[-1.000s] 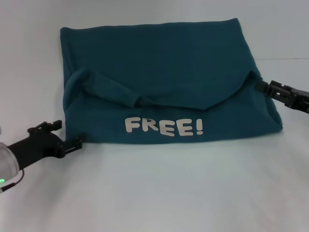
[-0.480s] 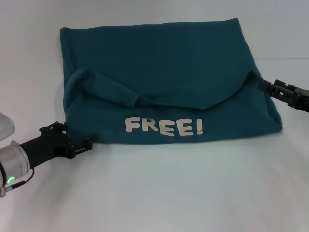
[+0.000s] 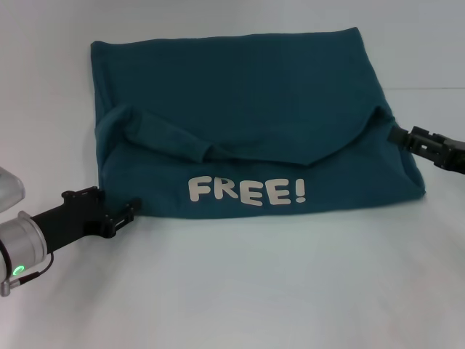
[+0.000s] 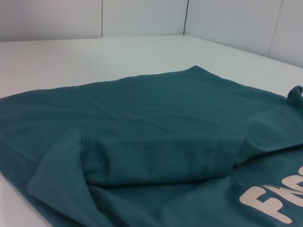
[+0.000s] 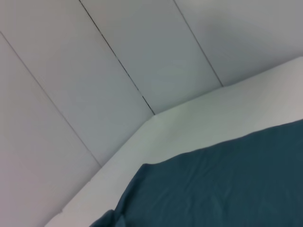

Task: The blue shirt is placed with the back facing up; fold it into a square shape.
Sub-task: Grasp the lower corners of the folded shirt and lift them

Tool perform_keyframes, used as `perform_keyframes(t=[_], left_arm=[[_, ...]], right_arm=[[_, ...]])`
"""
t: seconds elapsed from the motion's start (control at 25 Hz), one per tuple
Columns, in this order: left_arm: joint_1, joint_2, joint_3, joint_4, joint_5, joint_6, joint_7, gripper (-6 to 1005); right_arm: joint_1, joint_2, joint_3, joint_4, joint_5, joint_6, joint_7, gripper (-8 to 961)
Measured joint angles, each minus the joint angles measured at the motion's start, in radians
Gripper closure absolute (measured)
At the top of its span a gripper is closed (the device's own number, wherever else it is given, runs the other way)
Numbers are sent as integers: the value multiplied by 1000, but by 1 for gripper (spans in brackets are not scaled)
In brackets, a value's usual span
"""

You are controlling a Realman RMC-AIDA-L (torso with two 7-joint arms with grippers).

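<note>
blue shirt (image 3: 240,123) folded, right gripper (image 3: 398,135) cropped

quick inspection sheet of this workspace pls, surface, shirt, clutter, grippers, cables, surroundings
Surface: white table, shirt on it.
Job's things: blue shirt partly folded, its near part turned over so the FREE! lettering faces up; one sleeve lies across its left half.
Clutter: nothing seen.
Grippers: left gripper low at the shirt's near left corner; right gripper at the shirt's right edge. Neither visibly holds fabric.
Cables: thin dark cable looped at the left wrist, beside a green light.
Surroundings: pale panelled walls behind the table in the wrist views.
</note>
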Motion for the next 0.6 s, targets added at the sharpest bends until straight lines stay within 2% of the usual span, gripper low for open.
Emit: perform_keyframes(t=[0.04,0.48,0.6], left_arm=[[0,0,1,1,0,0,0,327],[-4,0,2,-2,-2,4,0,838],[-5,0,3,-3,-3,5,-7,911]], right_arm=[[0,-2,-3,2,-3,0,0,129],[-7,-9,-21,-6,-7,3,-14,131],[-7,-9,-34,-7,-7,6,-28,132]])
